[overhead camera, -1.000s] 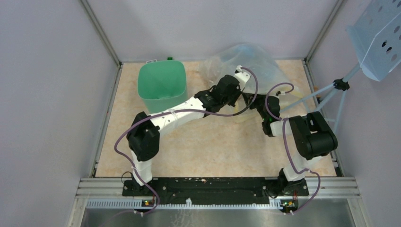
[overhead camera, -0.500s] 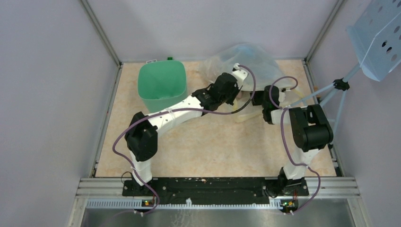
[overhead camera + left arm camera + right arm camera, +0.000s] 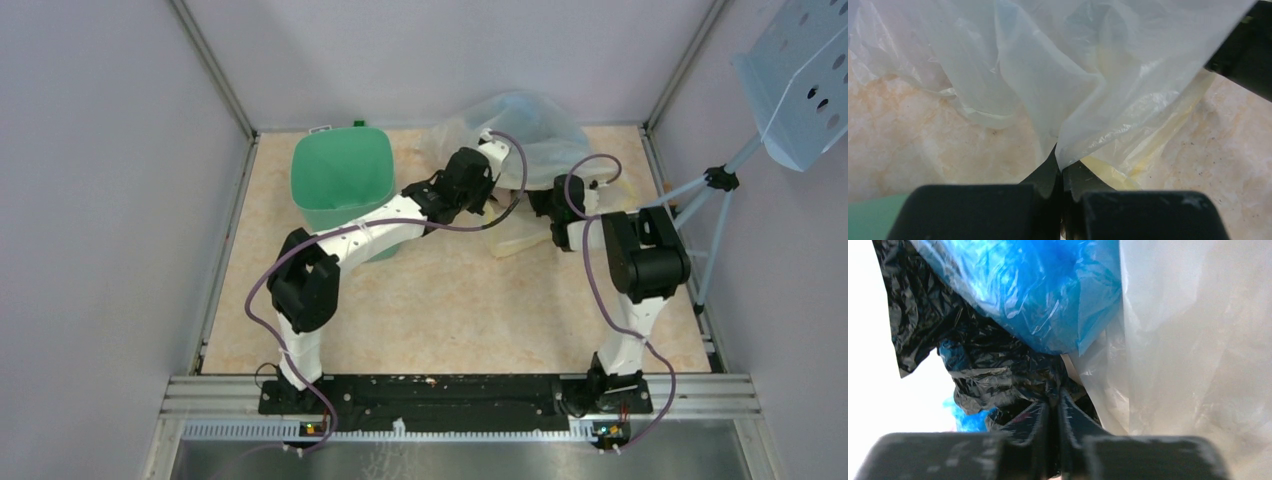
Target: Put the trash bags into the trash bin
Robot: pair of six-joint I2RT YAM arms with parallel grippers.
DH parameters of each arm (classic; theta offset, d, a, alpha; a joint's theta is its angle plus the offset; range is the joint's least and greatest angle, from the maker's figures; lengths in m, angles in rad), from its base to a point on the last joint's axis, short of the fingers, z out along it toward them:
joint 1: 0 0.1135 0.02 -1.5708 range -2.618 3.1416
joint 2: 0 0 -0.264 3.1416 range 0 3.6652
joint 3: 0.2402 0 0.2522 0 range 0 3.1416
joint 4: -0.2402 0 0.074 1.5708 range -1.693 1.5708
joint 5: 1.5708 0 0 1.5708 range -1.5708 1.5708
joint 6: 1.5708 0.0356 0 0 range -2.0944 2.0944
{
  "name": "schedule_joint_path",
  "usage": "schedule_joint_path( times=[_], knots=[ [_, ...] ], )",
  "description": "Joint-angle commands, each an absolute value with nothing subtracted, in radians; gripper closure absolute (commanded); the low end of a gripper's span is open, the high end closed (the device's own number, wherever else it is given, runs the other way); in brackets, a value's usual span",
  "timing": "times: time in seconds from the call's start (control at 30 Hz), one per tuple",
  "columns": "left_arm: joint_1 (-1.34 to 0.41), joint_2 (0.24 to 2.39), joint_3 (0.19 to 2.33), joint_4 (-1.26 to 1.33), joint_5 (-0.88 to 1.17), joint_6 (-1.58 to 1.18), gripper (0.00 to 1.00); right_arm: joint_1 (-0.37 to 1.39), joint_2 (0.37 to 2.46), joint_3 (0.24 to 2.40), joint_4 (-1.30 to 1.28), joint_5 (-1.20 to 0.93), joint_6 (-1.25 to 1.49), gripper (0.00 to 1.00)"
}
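Table [image 3: 450, 310]: beige, marbled surface, filling the middle of the top view; both arms are reaching up the frame from its lower edge.
Clear bag [image 3: 530, 125]: big translucent bag, yellowish along its lower folds, lying crumpled in the upper centre-right of the top view, against the back of the table.
Trash bin [image 3: 345, 170]: mint green, standing upright in the upper left part of the table, its mouth facing up. Only green inner walls are showing. A green sliver of it [image 3: 868, 215] is showing in the lower left corner of the left wrist view.
Left arm [image 3: 370, 235]: stretching diagonally past the lower right side of the bin, its wrist reaching the left edge of the clear bag.
Right arm [image 3: 640, 260]: folding at right centre, its wrist pointing left toward the lower edge of the clear bag.
Black bag [image 3: 978, 375]: thin, glossy, crinkled, hanging bunched in the left-centre of the right wrist view, beside the clear bag's film [image 3: 1198, 340]. It is outside the bin and well apart from it.
Blue film [image 3: 1038, 295]: shiny blue plastic, lying over the top of the black bag.
Left gripper [image 3: 1059, 160]: jaws pressed together, pinching a fold of the clear bag [image 3: 1048, 60] well above the table.
Right gripper [image 3: 1054, 392]: jaws pressed together, pinching a gathered bunch of the black bag.
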State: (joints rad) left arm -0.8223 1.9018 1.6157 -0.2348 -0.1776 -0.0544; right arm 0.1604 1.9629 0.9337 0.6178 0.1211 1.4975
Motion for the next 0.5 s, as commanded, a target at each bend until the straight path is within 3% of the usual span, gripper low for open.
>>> schedule_joint_path(
  times=[0.0, 0.3, 0.47],
  knots=[
    [-0.816, 1.935, 1.651, -0.179, -0.166, -0.061, 1.0, 0.152, 1.78, 0.798, 0.685, 0.097, 1.463, 1.0],
    [-0.812, 2.001, 1.711, -0.174, -0.151, -0.078, 1.0, 0.153, 1.497, 0.545, 0.663, -0.137, 1.386, 1.0],
    [-0.811, 2.063, 1.784, -0.183, -0.144, -0.103, 1.0, 0.155, 1.247, 0.471, 0.406, -0.269, 1.208, 1.0]
  ],
)
